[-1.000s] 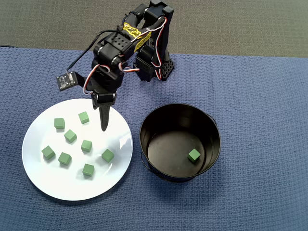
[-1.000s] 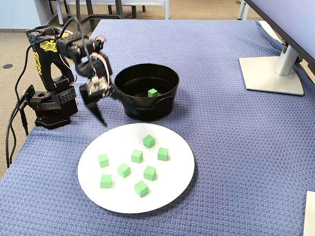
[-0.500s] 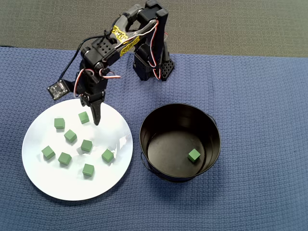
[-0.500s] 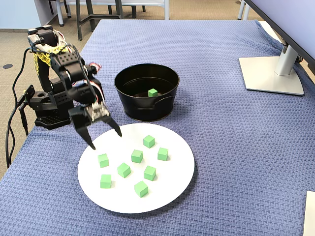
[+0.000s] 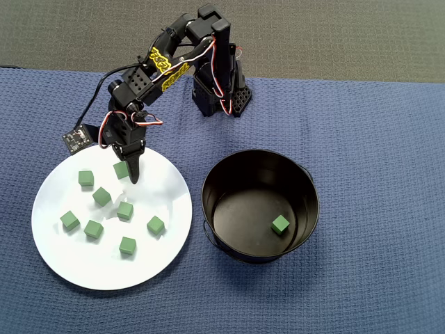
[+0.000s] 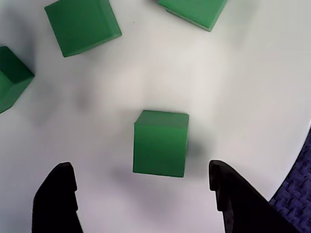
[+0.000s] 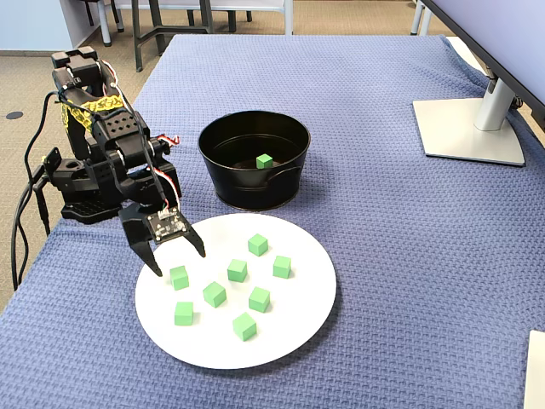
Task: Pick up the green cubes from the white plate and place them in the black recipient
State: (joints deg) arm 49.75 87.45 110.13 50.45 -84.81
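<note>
Blue woven cloth (image 5: pixel 375 139) over the counter, grey floor beyond its far edge in the overhead view. Eight green cubes (image 5: pixel 125 211) scattered on the white plate (image 5: pixel 83 268), none touching another; one more green cube (image 5: pixel 280 223) lying alone on the shiny bottom of the black recipient (image 5: pixel 306 188), just right of the plate in the overhead view. End effector (image 7: pixel 177 260) spread wide open and holding nothing, tips down over the plate's edge nearest the arm, straddling one cube (image 6: pixel 161 143) without touching it. Same cube centred between the two dark fingertips (image 6: pixel 56 194) in the wrist view, three neighbours cut off at the top and left edges. Black arm (image 5: pixel 163 66) with yellow tape reaching from its base (image 5: pixel 219 97) at the cloth's far edge. Monitor stand (image 7: pixel 473 128) at far right in the fixed view.
</note>
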